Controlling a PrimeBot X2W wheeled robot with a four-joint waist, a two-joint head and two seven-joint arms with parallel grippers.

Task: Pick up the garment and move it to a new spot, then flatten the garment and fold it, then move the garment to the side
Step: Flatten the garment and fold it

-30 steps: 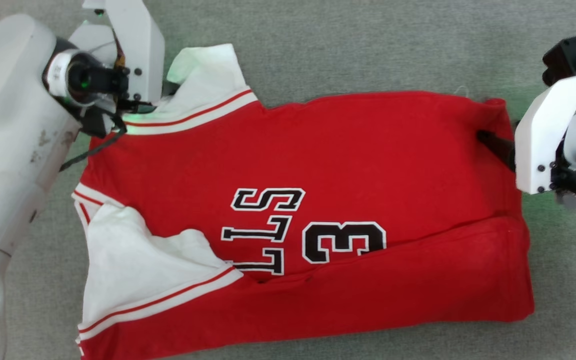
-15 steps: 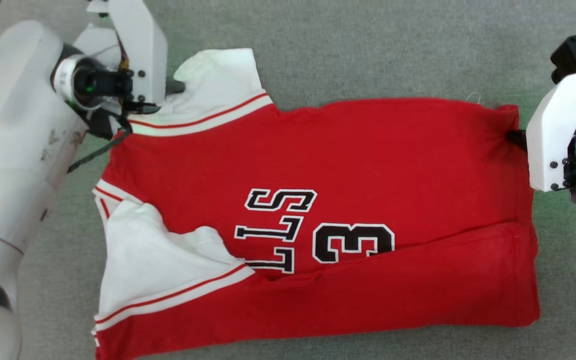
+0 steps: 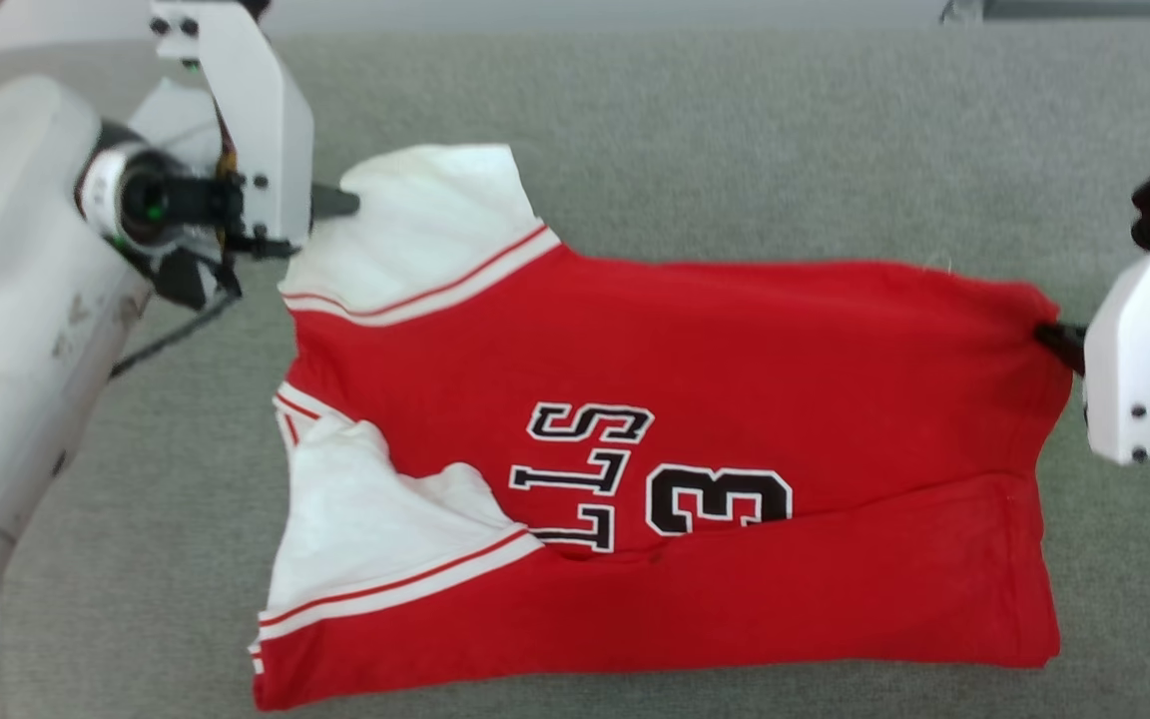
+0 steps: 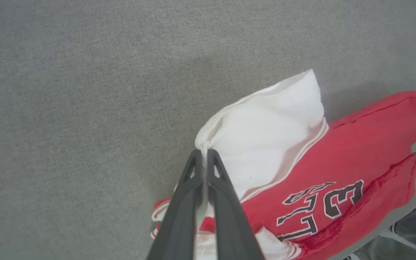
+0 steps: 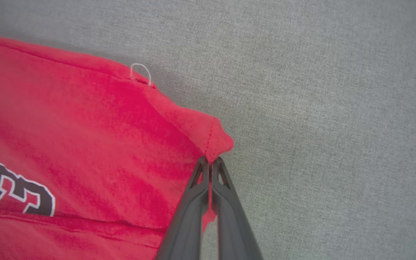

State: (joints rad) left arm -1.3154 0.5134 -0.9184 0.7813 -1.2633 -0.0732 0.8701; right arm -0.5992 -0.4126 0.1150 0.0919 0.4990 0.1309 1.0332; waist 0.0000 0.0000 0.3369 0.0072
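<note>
The red jersey [image 3: 695, 399] lies spread sideways on the grey fabric-covered table [image 3: 735, 130], its collar end toward the robot's left and its hem toward the right. It looks largely flattened, so the pick-up, the move to a new spot and the smoothing appear done.

Folding seems under way. The near long edge is turned up over the body as a red band [image 3: 785, 589], which covers the lower part of the black print [image 3: 655, 479]. The near white sleeve [image 3: 375, 539] lies partly rumpled across the chest.

The left hand [image 3: 340, 203] is closed on the tip of the far white sleeve [image 3: 425, 230]; the left wrist view shows cloth pinched between its fingers. The right hand [image 3: 1054, 338] is closed on the far hem corner [image 5: 217, 141], with red fabric caught between its fingertips. In both wrist views the pinched corners stand a little off the table, casting shadow beneath.

My judgement is that a second lengthwise fold is being set up from the far edge. What is left is laying that edge over, any crosswise fold, and shifting the bundle aside.
</note>
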